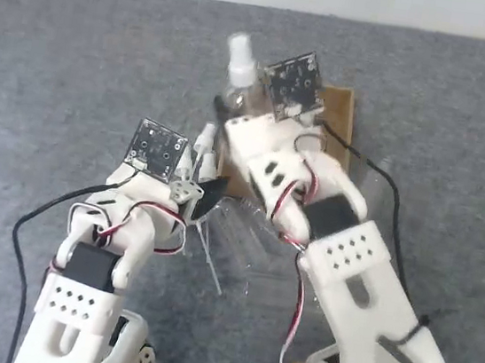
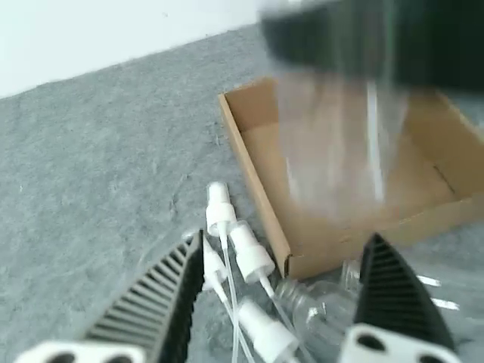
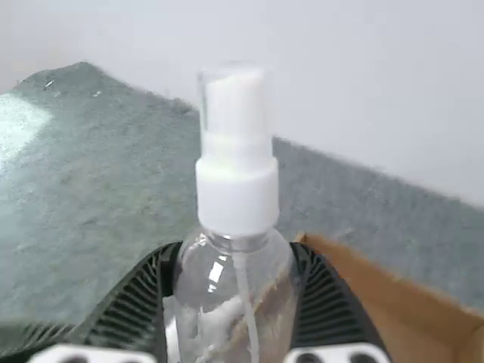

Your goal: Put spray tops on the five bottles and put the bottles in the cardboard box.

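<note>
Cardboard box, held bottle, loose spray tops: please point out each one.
cardboard box (image 2: 261, 189), left wrist view, on a side wall.
held bottle (image 3: 219, 291), right wrist view, on its clear body.
loose spray tops (image 2: 251, 257), left wrist view, on one white head.

Cardboard box (image 1: 342, 105) sits far centre-right on the table (image 1: 77, 79). One bottle (image 1: 241, 78) with its top on stands upright between the right gripper (image 3: 234, 257) fingers, above the box. Loose spray tops (image 2: 249, 253) lie on the table just left of the box's near-left corner. Topless bottles (image 2: 310, 302) lie against the box's near side. Left gripper (image 2: 286, 240) hangs over both, left of the right arm.
</note>
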Controlling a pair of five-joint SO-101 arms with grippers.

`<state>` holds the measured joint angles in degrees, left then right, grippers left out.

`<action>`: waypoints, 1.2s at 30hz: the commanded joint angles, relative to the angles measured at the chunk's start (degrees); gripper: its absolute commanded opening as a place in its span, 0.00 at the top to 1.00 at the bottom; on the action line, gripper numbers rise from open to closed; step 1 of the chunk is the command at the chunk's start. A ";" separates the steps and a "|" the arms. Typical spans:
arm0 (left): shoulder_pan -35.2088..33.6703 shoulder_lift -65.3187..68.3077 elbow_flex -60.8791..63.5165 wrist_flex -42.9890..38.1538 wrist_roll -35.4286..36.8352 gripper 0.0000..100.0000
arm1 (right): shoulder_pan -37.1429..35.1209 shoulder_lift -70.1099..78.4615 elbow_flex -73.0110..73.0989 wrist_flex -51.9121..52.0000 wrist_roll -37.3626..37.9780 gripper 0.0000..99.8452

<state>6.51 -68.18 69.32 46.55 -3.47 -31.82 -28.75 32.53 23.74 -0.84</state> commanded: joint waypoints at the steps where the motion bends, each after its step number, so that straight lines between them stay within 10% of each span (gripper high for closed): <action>1: -4.04 -1.49 -0.48 3.96 -0.26 0.74 | 4.70 9.45 -5.10 -9.80 2.90 0.99; 7: -16.62 -1.49 2.24 2.11 -0.26 0.75 | 6.99 32.31 -18.55 -22.37 2.90 0.99; 16: -16.70 -1.49 5.41 -1.93 -0.26 0.74 | 7.52 54.11 -32.26 -27.82 2.90 0.99; 36: -16.70 -1.41 5.49 -2.11 -0.26 0.74 | 8.48 57.27 -24.70 -41.36 2.55 0.99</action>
<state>-9.93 -68.18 75.03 45.93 -3.56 -23.21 29.54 8.26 -16.09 1.19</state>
